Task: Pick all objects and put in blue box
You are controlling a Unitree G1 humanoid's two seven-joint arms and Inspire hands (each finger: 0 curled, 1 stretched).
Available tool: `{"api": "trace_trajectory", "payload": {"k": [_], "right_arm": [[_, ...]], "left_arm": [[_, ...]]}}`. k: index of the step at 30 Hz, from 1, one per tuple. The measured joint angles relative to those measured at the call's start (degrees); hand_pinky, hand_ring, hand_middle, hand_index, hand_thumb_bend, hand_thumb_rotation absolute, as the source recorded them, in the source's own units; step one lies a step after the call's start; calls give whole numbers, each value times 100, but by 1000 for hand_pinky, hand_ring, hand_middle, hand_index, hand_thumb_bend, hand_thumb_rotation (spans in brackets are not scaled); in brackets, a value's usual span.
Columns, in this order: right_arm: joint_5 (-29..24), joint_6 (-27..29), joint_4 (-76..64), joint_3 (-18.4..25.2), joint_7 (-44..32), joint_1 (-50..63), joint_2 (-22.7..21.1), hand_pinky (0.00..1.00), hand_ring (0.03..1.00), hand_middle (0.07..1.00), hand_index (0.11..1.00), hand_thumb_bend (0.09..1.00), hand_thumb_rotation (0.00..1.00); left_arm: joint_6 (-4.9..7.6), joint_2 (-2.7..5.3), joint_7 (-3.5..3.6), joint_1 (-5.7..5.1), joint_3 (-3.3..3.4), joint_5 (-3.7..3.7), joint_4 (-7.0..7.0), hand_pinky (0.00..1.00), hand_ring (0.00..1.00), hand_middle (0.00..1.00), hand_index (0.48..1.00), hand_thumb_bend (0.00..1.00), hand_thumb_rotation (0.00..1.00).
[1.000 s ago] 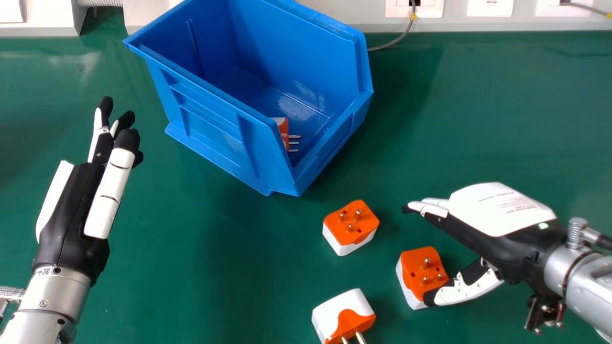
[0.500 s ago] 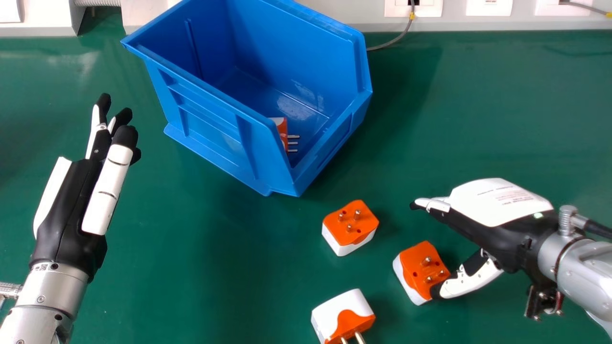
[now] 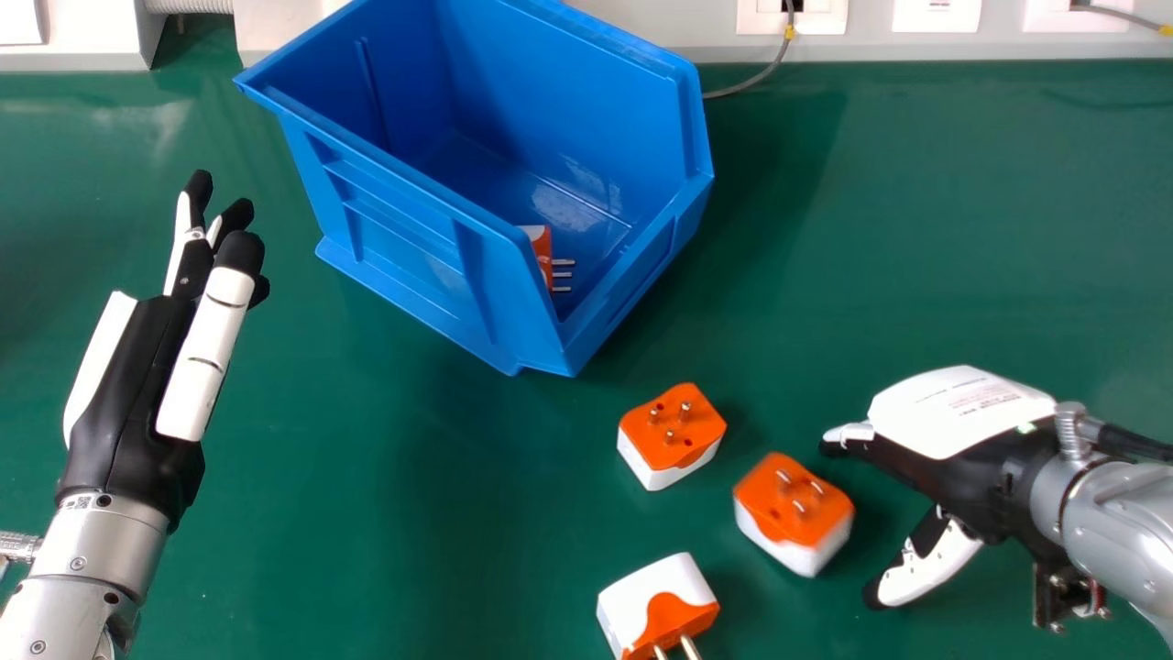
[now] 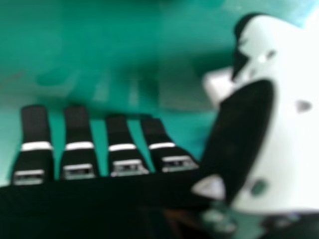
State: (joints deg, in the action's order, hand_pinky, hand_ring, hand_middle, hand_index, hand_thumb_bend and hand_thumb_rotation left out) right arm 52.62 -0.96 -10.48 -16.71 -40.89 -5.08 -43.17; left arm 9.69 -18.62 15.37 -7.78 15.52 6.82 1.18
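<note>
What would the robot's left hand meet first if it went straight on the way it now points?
Probably the left corner of the blue box, which lies ahead of the left hand in the head view, though relative heights are unclear.

- We see even, bright light on the smooth green tabletop [image 3: 962, 183], with pale glare at its far left.
- We notice soft shadow right of the open blue plastic box [image 3: 394, 229].
- Our right hand view is heavily blurred.

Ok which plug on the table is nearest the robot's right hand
The rightmost plug, prongs up, just left of the right hand; the plug nearest the blue box and the plug nearest the robot both lie farther left.
</note>
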Motion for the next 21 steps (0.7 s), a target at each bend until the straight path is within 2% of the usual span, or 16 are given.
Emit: {"api": "trace_trajectory", "payload": {"k": [8, 21], "right_arm": [[-28, 85, -12, -23, -111, -57, -64, 762, 830, 877, 876, 378, 399], [4, 286, -33, -102, -57, -89, -229, 742, 824, 880, 851, 380, 395]], "left_arm": [[0, -4, 9, 17, 6, 2, 0, 934, 977, 992, 1000, 616, 1000], [0, -7, 46, 43, 7, 2, -1, 922, 971, 986, 999, 620, 1000]]}}
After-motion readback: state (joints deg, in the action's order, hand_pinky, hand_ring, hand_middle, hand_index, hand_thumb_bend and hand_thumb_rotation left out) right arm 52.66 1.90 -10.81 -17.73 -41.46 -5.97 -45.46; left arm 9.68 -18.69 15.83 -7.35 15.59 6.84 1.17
